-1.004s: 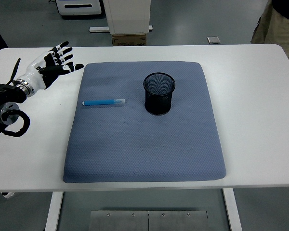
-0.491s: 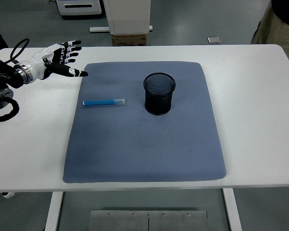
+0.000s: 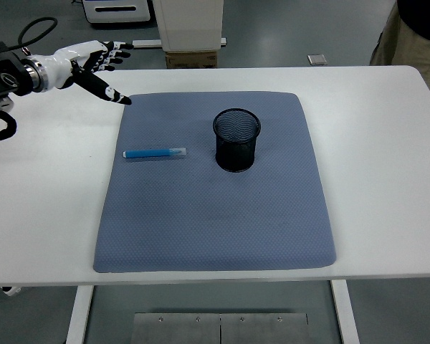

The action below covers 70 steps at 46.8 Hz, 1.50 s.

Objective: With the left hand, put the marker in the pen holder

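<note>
Head view: marker point(image 3: 155, 153) flat, lengthwise left-right.

Black wire-mesh pen holder point(image 3: 236, 140), matt woven cloth mat point(image 3: 215, 215), smooth white table point(image 3: 387, 165)

No text, label, brand, number or sign is legible anywhere.

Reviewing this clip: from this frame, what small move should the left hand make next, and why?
Probably bring the left hand toward the near side and down over the marker. The hand is open, holds nothing and hovers past the mat's far left corner, while the marker lies flat on the mat, left of the upright pen holder. A grasp must come before any placing.
</note>
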Available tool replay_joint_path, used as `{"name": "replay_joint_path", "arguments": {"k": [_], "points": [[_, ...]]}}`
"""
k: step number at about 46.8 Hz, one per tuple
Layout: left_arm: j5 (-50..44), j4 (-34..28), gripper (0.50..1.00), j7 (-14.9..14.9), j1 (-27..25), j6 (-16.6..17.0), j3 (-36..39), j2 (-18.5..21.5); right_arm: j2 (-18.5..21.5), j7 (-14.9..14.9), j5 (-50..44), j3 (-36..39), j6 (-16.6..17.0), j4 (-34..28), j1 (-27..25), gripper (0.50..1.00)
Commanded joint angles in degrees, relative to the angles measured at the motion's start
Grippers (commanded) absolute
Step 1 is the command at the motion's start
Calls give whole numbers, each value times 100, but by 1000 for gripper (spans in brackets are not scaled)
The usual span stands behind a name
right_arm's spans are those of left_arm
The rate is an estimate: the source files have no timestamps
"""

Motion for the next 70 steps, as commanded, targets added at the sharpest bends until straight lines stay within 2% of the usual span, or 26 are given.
{"name": "replay_joint_path", "arguments": {"k": [1,7,21,29,36,47,60,70], "points": [[1,-7,1000,7,-145,2,503,-280,0,-1,0,0,0,-1,0,1000],[19,-191,1000,16,-364,19,1347,-650,0,-1,0,9,0,-1,0,1000],[282,-605,1000,86,-1024,19,2464,-1379,0,-1,0,0,0,-1,0,1000],[511,-605,1000,86,-1068,10,2517,-1406,0,-1,0,0,0,-1,0,1000],[809,-596,1000,104,-1077,19,2517,-1599,0,-1,0,0,0,-1,0,1000],[1486,-570,1000,104,-1068,19,2517,-1608,0,-1,0,0,0,-1,0,1000],[1539,-552,1000,-160,-1094,-209,2499,-1599,0,-1,0,0,0,-1,0,1000],[1548,-500,1000,-116,-1068,-165,2508,-1625,0,-1,0,0,0,-1,0,1000]]}}
